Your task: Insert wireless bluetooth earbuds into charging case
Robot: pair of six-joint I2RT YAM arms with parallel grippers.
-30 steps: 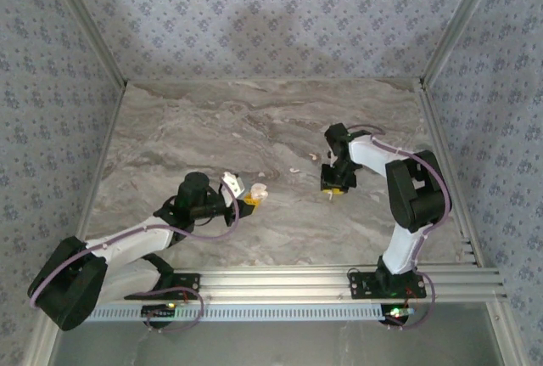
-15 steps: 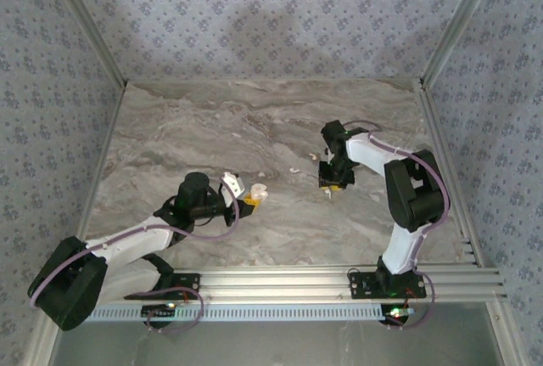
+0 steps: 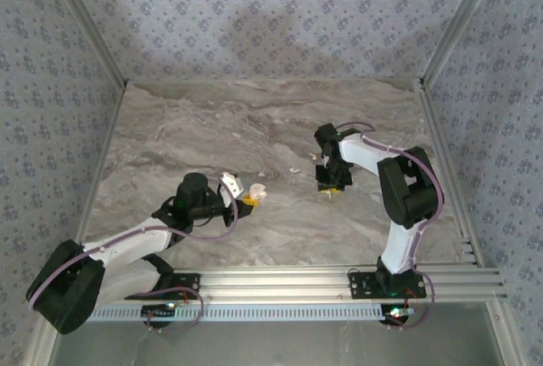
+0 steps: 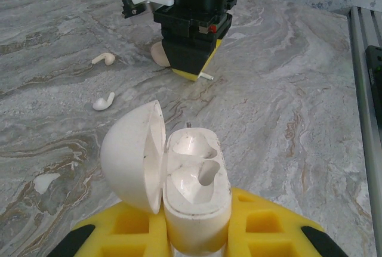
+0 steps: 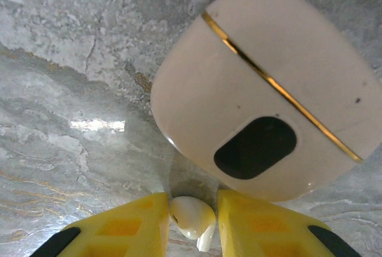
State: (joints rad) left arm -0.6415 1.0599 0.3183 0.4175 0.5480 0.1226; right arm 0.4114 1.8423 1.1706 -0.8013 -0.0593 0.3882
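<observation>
My left gripper (image 4: 197,236) is shut on the white charging case (image 4: 196,191), which stands upright between the yellow fingers with its lid (image 4: 134,155) swung open to the left and both sockets empty. In the top view that gripper (image 3: 251,199) sits left of centre. My right gripper (image 5: 192,221) is still open around one white earbud (image 5: 192,215), which lies on the marble. From the left wrist view the right gripper (image 4: 192,71) points down, the earbud's stem (image 4: 206,76) sticking out. Two more earbuds (image 4: 104,59) (image 4: 103,101) lie loose on the table.
A pinkish-tan squarish case (image 5: 262,90) with a gold line and a dark oval lies directly beyond my right fingers, almost touching them. An aluminium rail (image 4: 364,90) runs along the table's right side. Patterned walls (image 3: 271,18) close in the back and sides.
My right gripper has shifted a little to the left. The left arm and the case have stayed put.
</observation>
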